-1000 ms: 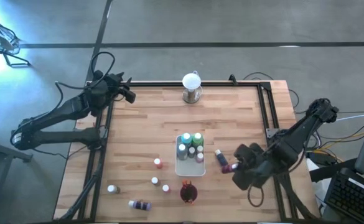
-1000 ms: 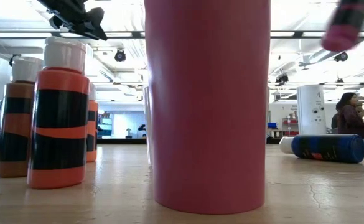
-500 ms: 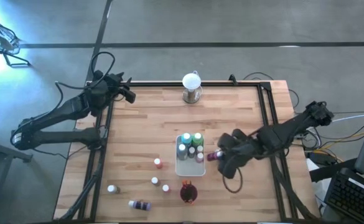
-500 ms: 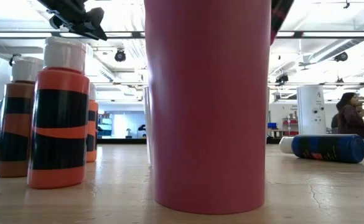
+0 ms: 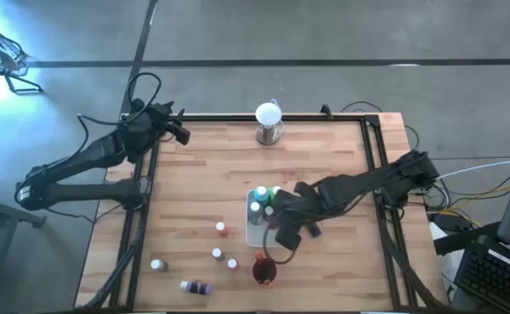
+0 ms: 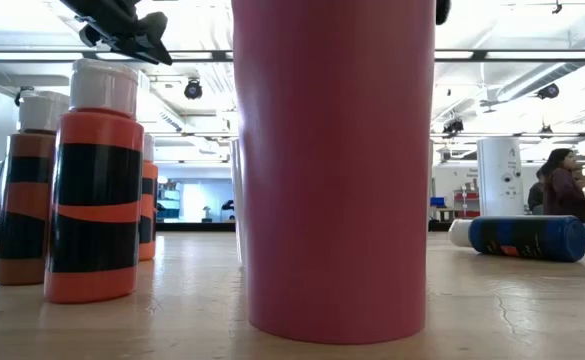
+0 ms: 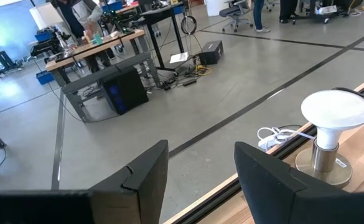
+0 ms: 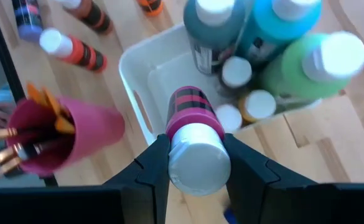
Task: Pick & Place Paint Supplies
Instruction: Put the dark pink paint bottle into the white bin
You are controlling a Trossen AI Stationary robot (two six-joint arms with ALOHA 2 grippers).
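Observation:
My right gripper [image 8: 196, 155] is shut on a pink, black-striped paint bottle [image 8: 191, 109] with a white cap. It hangs over the white tray [image 5: 256, 235], above the tray's bare near end [image 8: 163, 74]. Teal, blue and green bottles [image 8: 306, 62] stand in the tray's far part. A pink cup [image 8: 63, 134] holding wooden brushes stands just near of the tray. My left gripper [image 7: 200, 174] stands open at the table's far left corner [image 5: 180, 133] with nothing between its fingers. My right gripper pinches the pink bottle at its cap end [image 8: 197, 140] between its two fingers, one on each side. The fingers come from above, slanting down. The bottle hangs below them, cap up and base down, clear of the tray.
Loose bottles stand on the wood left of the tray [image 5: 222, 228] [image 5: 216, 254] [image 5: 157, 264], and a purple one [image 5: 196, 286] lies near the front edge. A blue bottle [image 6: 527, 238] lies right of the cup [image 6: 332, 170]. A white globe [image 5: 268, 115] stands at the far edge.
My right gripper has swung from near the table's right edge toward the left, carrying the pink bottle to above the tray. Its wrist has rolled on the way. The bottle has stayed lifted clear throughout.

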